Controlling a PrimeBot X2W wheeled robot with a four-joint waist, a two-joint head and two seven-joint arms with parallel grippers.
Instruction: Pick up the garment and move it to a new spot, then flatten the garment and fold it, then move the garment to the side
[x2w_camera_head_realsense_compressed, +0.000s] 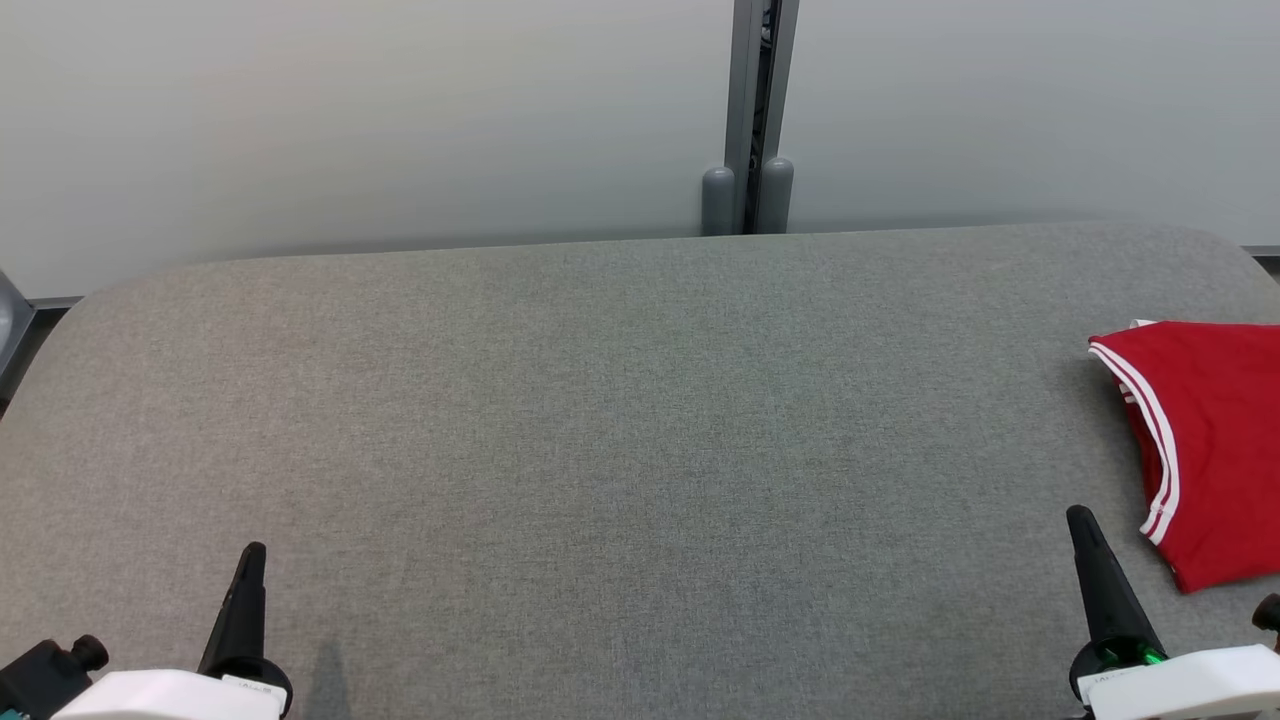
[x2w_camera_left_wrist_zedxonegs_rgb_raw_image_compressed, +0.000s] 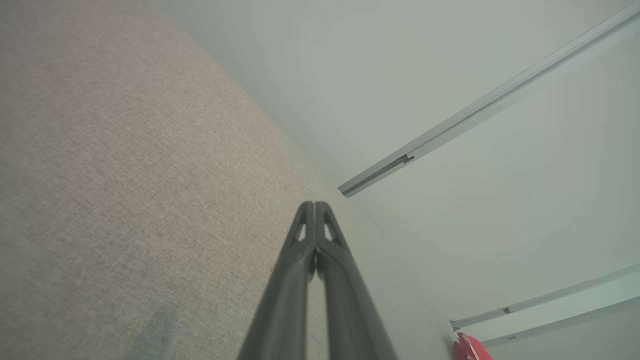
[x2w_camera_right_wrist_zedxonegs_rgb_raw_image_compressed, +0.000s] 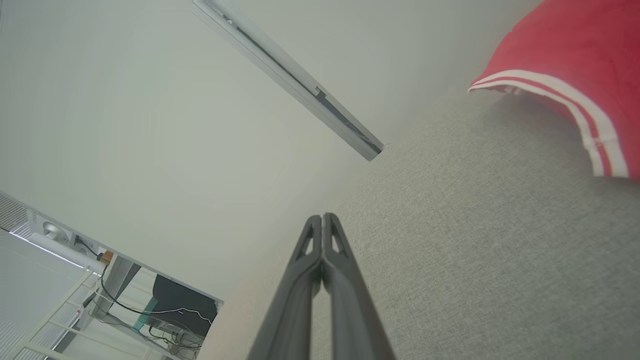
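**At the far right edge of the frame: shirt looks parked, both my pincers clamped on nothing**

Over at the right edge of the head view, about mid-height, sits the red shirt, flat on the grey table and cut off by the frame. My right pincer is in the lower right corner, near the shirt's bottom corner but not touching it. My left pincer is way off in the lower left. Both are clenched tight, fingers pressed together, with no cloth in them. You can see it plainly in each wrist view too: left, right.

My read is that the shirt looks folded into a compact block and is already off to the side, so I'm at the tail end, the move-aside bit. To do that well:

- If it needs another shove, I'd pinch through all the layers at the near edge, not just the top one.
- Drag it low across the table rather than lifting, so the fold doesn't flop open.
- Keep my fingertips clear of the white-striped trim, which looks easy to snag.

On direction, the trimmed edge faces left, toward the middle of the table, and slants from upper left to lower right. What I can see runs top to bottom in the frame. The rest is cropped, so I can't call the long axis for sure.
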